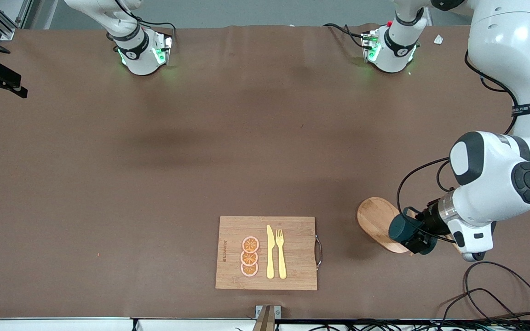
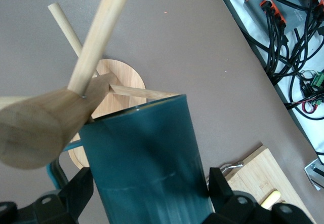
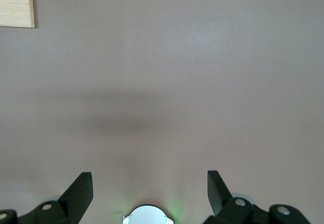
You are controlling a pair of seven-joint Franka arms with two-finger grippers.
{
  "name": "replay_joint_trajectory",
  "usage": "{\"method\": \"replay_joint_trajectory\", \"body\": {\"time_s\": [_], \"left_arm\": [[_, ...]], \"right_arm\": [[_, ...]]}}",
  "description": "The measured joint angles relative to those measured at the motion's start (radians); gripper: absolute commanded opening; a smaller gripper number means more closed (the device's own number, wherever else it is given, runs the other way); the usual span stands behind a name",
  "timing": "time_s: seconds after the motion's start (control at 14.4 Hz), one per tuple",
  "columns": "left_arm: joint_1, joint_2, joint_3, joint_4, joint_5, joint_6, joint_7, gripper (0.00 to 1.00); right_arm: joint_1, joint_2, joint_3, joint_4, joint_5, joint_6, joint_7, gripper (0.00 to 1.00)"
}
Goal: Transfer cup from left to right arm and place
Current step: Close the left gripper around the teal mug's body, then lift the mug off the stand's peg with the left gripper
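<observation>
**Teal cup at the wooden rack**

Teal and dark, the cup (image 1: 402, 228) sits between the two fingers of the left gripper (image 1: 413, 235). The fingers are open on both sides of it. It hangs over the wooden rack (image 1: 377, 224), at the left arm's end of the table. In the front view the cup is tipped on its side and the gripper and wrist cover part of it. Its inside cannot be seen.

In the left wrist view the cup (image 2: 144, 158) fills the lower part of the picture, with one black finger (image 2: 220, 188) on each side. A thin teal loop, which may be the handle, peeks out by one finger and is mostly hidden. The rack's round base (image 2: 117, 79) lies under the cup. Wooden pegs (image 2: 98, 36) stick out from the rack's thick post, and one peg is cut off at the picture's edge. I cannot tell if the cup touches a peg.

The right arm waits near its base. The right gripper (image 3: 150, 183) is open over bare brown table (image 3: 202, 57). It can be seen at the left edge of the front view.

A cutting board (image 1: 292, 253) lies near the front camera, in the middle of the table. On it are three orange slices (image 1: 250, 256), a yellow knife (image 1: 270, 252) and a yellow fork (image 1: 281, 253). Black cables (image 1: 490, 289) lie near the left arm's corner.
</observation>
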Motion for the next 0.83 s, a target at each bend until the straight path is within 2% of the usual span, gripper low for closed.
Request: {"method": "replay_joint_trajectory", "body": {"time_s": [0.28, 0.63, 0.83], "left_arm": [[0.002, 0.002, 0.000, 0.000, -0.003, 0.000, 0.000, 0.97], [0.003, 0.001, 0.000, 0.003, -0.003, -0.001, -0.001, 0.70], [0.003, 0.002, 0.000, 0.003, -0.003, -0.001, -0.001, 0.67]], "right_arm": [[0.000, 0.000, 0.000, 0.000, 0.000, 0.000, 0.000, 1.00], [0.000, 0.000, 0.000, 0.000, 0.000, 0.000, 0.000, 1.00], [0.000, 0.000, 0.000, 0.000, 0.000, 0.000, 0.000, 1.00]]}}
